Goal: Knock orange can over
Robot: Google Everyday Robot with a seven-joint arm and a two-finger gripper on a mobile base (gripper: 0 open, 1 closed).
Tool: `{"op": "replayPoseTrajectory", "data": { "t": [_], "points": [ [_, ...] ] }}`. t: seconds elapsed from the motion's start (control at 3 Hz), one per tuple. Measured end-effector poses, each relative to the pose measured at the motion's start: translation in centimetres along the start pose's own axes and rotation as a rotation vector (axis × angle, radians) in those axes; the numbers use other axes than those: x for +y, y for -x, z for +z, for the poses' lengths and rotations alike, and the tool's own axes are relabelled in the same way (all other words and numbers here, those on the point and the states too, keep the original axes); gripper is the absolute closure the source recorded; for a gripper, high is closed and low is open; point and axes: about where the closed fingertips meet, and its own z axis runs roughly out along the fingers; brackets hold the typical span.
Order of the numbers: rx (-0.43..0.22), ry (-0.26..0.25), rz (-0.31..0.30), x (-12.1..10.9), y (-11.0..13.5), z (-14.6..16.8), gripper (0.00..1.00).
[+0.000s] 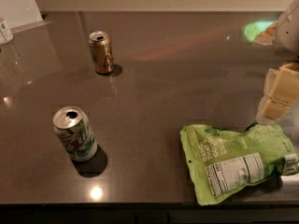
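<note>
Your pale yellow gripper (279,94) sits at the right edge of the view, just above the flat green snack pouch (236,162). You cannot tell how far open it is, and nothing shows in its grasp. Well apart from it, the small coppery-orange metal can (101,52) stands upright at the back left of the glossy dark countertop (177,78), beyond an upright white-and-green can (74,133).

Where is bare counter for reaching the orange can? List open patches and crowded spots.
Widest bare patch: mid counter, between the orange can, the green pouch and the gripper at the right edge. Also bare: between orange can and white-green can. Crowded: front right, pouch beside gripper.
</note>
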Motion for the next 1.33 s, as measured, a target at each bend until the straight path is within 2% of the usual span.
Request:
{"op": "replayPoseTrajectory", "data": {
  "t": [0.33, 0.67, 1.0, 1.33],
  "points": [
    [-0.001, -0.003, 0.0, 0.0, 0.1, -0.1, 0.0],
    [-0.04, -0.023, 0.021, -0.9, 1.6, 0.6, 0.0],
    [-0.123, -0.043, 0.047, -2.9, 4.8, 1.9, 0.0],
    [-0.207, -0.042, 0.071, -5.3, 8.3, 3.1, 0.0]
  ]
}}
